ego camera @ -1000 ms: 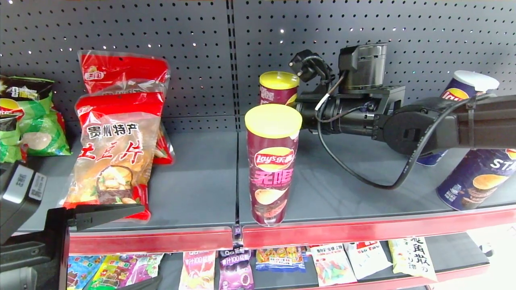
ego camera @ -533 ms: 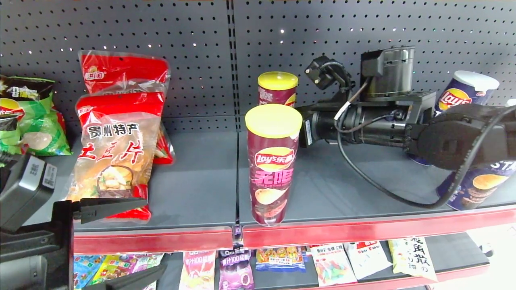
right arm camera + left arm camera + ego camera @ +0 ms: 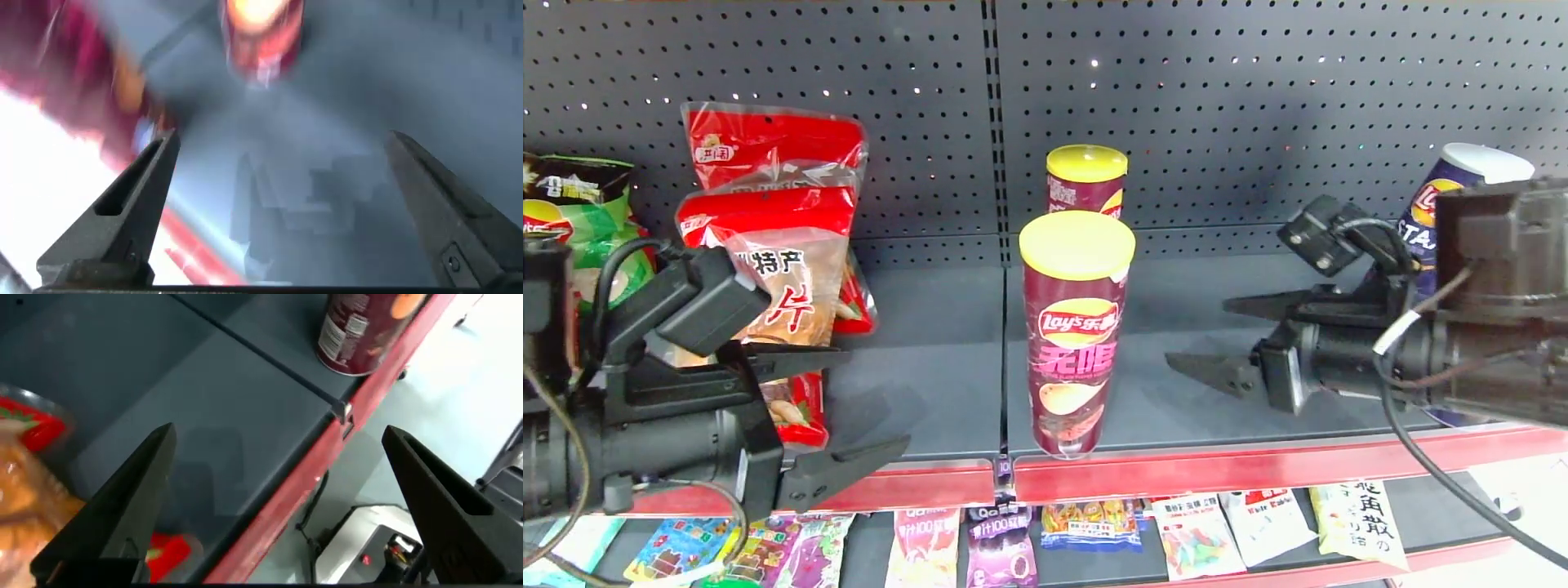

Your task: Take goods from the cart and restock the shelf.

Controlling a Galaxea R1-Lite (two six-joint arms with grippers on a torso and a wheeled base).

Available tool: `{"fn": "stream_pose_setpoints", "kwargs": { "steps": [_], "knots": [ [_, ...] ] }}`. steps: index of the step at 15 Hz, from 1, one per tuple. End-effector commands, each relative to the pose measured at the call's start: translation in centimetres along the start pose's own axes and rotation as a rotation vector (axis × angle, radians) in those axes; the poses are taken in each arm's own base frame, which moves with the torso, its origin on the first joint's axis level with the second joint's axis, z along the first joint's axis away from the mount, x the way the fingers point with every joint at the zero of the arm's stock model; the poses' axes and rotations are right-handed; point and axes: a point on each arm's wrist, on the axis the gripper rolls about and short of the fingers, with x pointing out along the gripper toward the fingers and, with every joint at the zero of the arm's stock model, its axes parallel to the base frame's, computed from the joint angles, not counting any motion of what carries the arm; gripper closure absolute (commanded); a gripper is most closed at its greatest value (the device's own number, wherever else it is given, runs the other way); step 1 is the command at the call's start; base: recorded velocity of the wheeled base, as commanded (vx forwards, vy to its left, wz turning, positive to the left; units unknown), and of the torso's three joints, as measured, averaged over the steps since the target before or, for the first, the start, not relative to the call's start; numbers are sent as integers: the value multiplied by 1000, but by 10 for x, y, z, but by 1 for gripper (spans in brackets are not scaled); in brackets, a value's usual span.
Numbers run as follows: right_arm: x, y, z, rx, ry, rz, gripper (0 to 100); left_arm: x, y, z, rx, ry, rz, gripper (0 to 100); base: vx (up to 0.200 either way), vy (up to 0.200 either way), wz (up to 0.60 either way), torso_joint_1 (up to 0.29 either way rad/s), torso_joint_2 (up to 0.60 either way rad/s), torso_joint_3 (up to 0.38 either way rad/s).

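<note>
At the shelf's (image 3: 923, 384) front edge, mid-span: a maroon chip can (image 3: 1076, 327) stands upright, with a second can (image 3: 1086, 175) behind it. Left gripper (image 3: 876, 400) and right gripper (image 3: 1196, 333) flank it, apart — both jaws spread, holding nothing.

The front can (image 3: 1076, 335) is placed at the front edge of the shelf (image 3: 915, 384), to the right of the parted jaws of the left gripper (image 3: 876, 400) and to the left of the parted jaws of the right gripper (image 3: 1196, 332), well apart from both. The rear can (image 3: 1086, 178) is set directly behind it, near the back panel (image 3: 849, 82). Two snack bags (image 3: 768, 245), one before the other, are found just behind the left jaws. A further can (image 3: 1462, 175) is located behind and to the right of the right jaws. Small packets (image 3: 1094, 527) are laid on the lower shelf, beneath both pairs of jaws.
</note>
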Motion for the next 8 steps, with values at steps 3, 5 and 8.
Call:
{"fn": "stream_pose_setpoints", "kwargs": {
  "steps": [3,5,8],
  "knots": [
    [-84,30,-43,-37,-67,45,0,50,1,3,20,87,-87,0,0,0,0,0,0,0],
    [-102,34,-58,-38,-86,43,0,68,-5,3,40,95,-115,0,0,0,0,0,0,0],
    [-119,36,-62,-42,-136,24,0,94,-2,3,50,100,-102,0,0,0,0,0,0,0]
  ]
}}
